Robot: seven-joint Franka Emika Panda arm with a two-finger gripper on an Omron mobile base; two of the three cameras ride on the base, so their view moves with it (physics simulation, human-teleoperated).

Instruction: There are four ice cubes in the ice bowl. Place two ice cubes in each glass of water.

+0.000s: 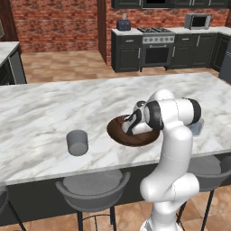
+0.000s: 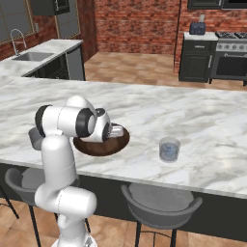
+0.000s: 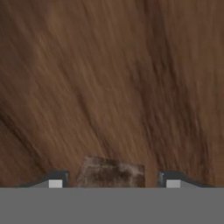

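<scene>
1. Hand view put the gripper (image 3: 113,183) right down inside the wooden bowl (image 3: 122,78), with one pale ice cube (image 3: 111,173) sitting between its two fingertips (image 3: 56,180).
2. The jaws stood apart, a gap on either side of the cube; it lay between them but I could not call it gripped.
3. From behind on the left, the gripper (image 1: 131,125) dipped into the bowl (image 1: 118,133) on the marble counter (image 1: 54,108).
4. One glass (image 1: 77,142) stood well off to the gripper's left, the other glass (image 2: 169,149) well off to its right.
5. I could not make out any ice in either glass, so by my reckoning the job had hardly begun: the first cube needed lifting, and the rest were left to follow.
</scene>
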